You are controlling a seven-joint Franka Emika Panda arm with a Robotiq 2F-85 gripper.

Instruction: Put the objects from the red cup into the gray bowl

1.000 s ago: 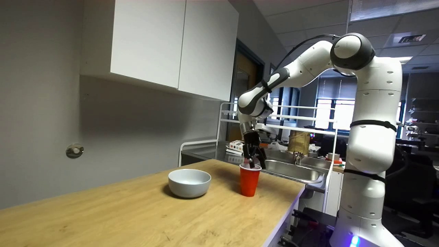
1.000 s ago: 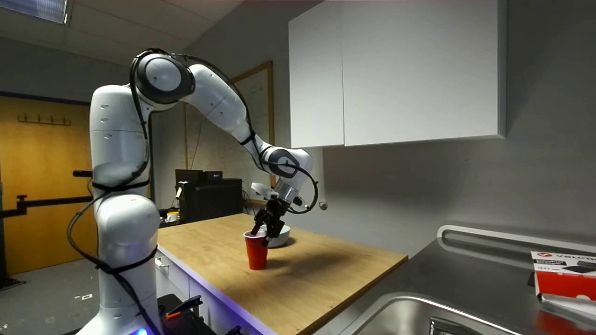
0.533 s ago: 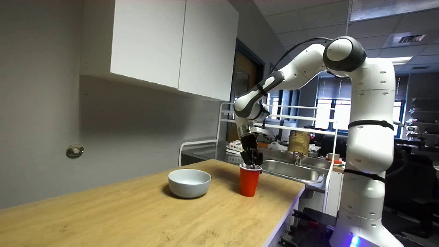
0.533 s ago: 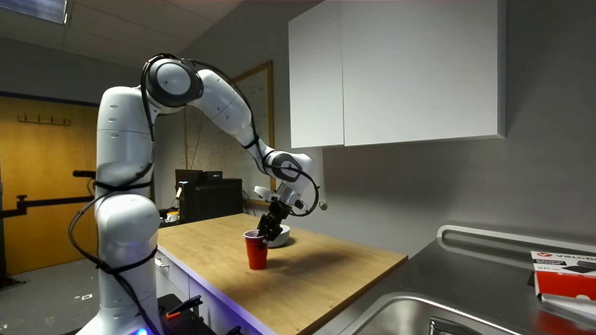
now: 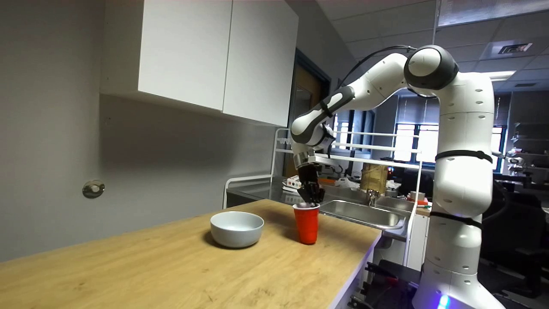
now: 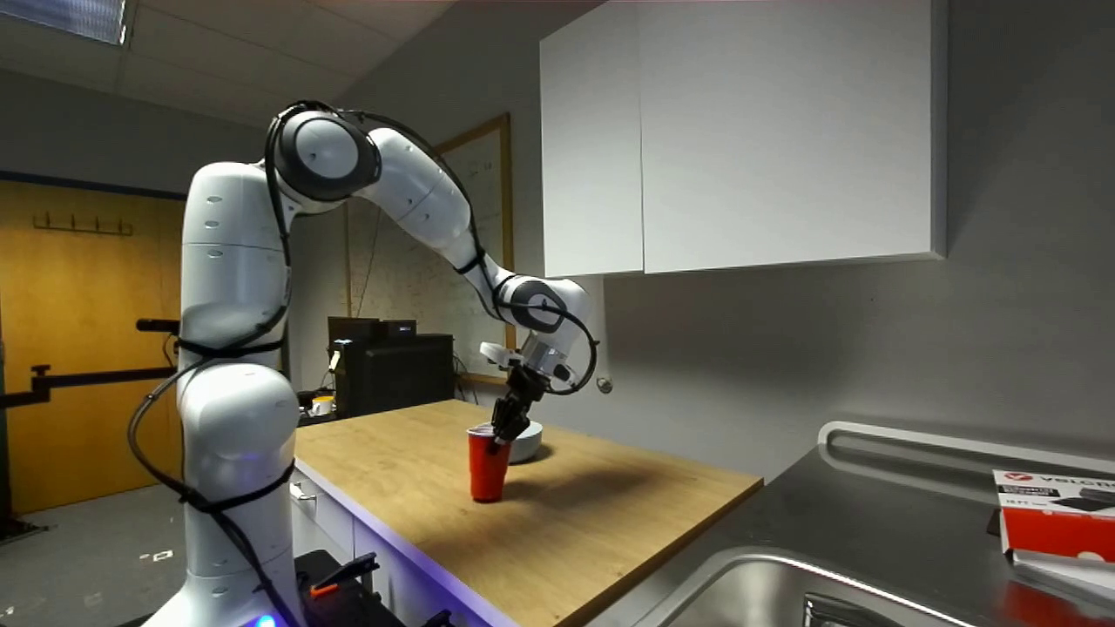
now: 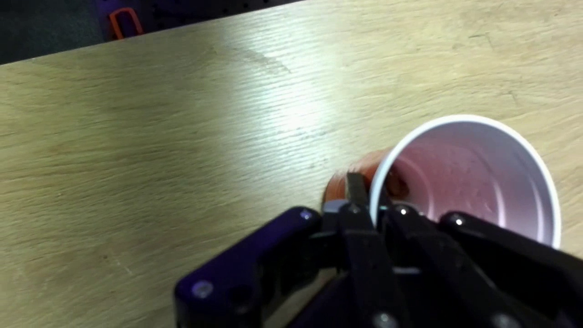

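Near the robot-side edge of the table (image 5: 128, 274) | my claw (image 7: 374, 202) pinches the red cup (image 5: 307, 225) by its rim | I judge it light, flexible: limit squeeze.

Claw (image 7: 372, 201) clamped on red cup (image 5: 307, 226), cup nearer gray bowl (image 5: 236, 236)

Both exterior views are dim, with broad soft shade on the wall (image 5: 180, 141) under the cabinet (image 5: 206, 56). In the background of an exterior view, windows (image 5: 430, 143) burn out to white. A soft shadow darkens the table (image 6: 566, 549). In the wrist view, white glare bleaches its surface, pale streaks shine inside the red cup (image 7: 464, 182), and the hand (image 7: 372, 196) is dark, blurred toward the bottom edge, with small glints.
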